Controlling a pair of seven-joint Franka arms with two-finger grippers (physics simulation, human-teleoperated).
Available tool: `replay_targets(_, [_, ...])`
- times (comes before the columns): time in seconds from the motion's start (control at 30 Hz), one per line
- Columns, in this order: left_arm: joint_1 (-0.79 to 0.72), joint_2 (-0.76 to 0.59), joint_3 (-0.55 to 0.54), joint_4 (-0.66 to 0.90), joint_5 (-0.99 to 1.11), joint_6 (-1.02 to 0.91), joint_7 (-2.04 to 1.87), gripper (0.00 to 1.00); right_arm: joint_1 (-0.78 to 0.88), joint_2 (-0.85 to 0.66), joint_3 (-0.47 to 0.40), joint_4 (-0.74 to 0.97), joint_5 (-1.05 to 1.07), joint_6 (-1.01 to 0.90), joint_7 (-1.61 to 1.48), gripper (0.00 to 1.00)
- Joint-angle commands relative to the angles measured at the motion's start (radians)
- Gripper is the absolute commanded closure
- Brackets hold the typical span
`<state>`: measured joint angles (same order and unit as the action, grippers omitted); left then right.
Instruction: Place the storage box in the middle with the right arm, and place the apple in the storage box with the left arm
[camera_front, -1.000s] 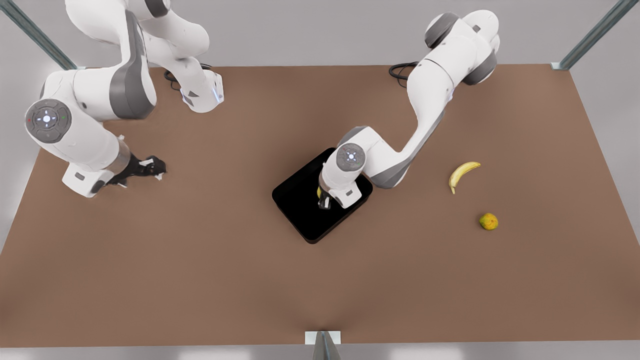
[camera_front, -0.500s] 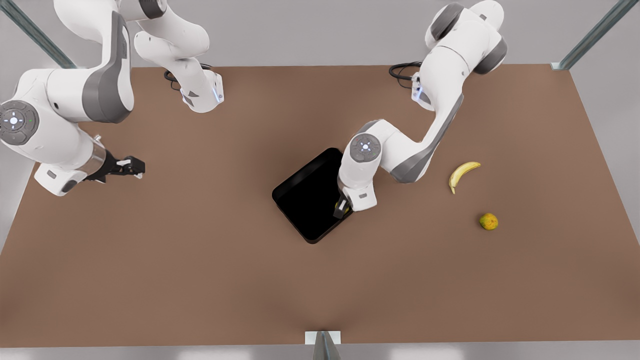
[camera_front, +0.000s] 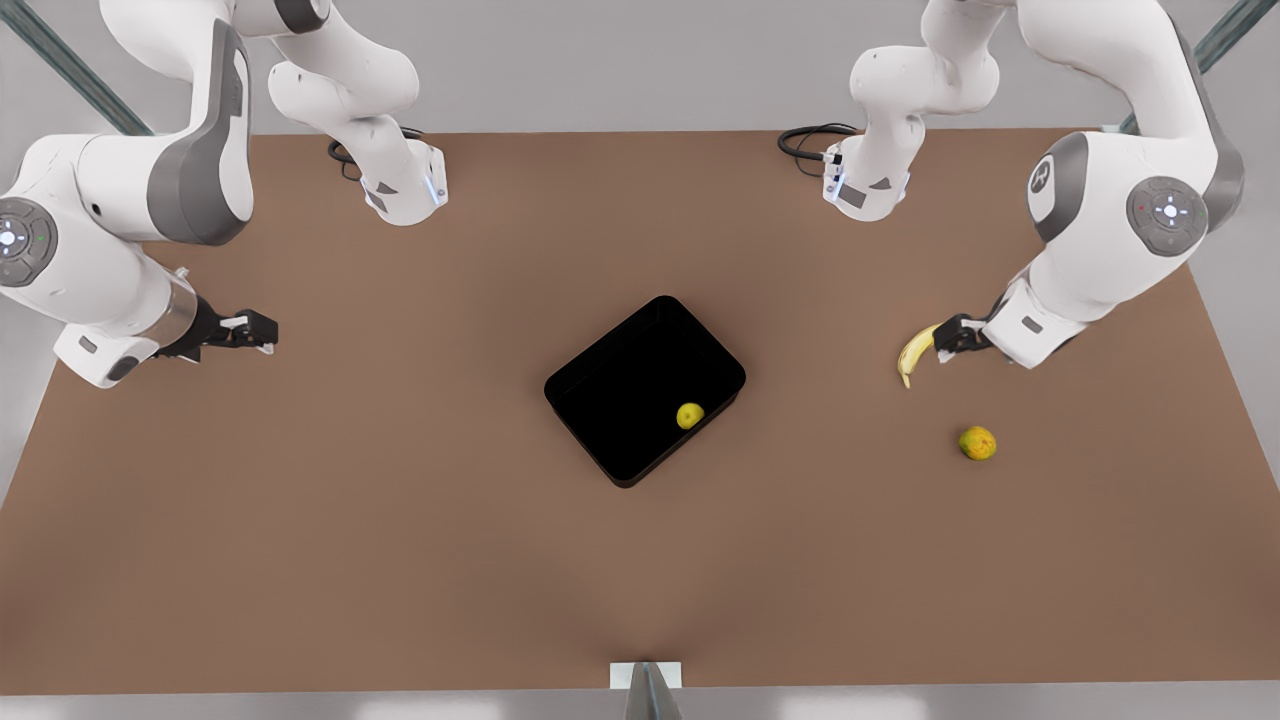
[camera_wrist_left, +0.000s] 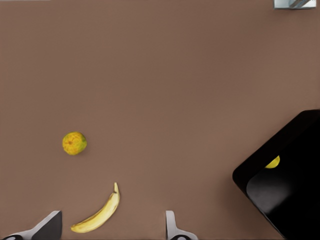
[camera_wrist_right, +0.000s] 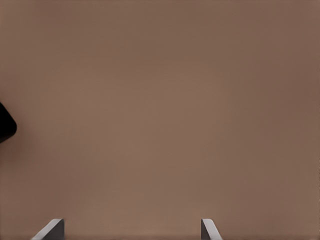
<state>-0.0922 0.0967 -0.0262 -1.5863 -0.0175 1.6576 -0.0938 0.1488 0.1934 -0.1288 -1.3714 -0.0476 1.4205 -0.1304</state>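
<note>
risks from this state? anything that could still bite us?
1. The apple lies in the storage box close against its low wall, so a bump to the box could roll it out.
2. The left pincer, open, hangs right over the banana; dropping lower could knock it.
3. The right pincer waits open, far off: little risk.

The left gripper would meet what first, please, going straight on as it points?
Likely the banana, lying just ahead of the left gripper between its open fingers, though depth is unclear.
</note>
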Motion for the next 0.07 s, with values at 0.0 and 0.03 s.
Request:
replay_targets(0.0, [0.008,-0.002,0.0,-0.001,-0.013,-0.004,0.0,0.0,0.0,0.0,0.0,0.0,0.0,0.0,0.0,0.0])
replay_targets(0.03, [0.008,0.003,0.0,0.0,-0.013,-0.005,0.0,0.0,0.0,0.001,0.0,0.0,0.0,0.0,0.0,0.0])
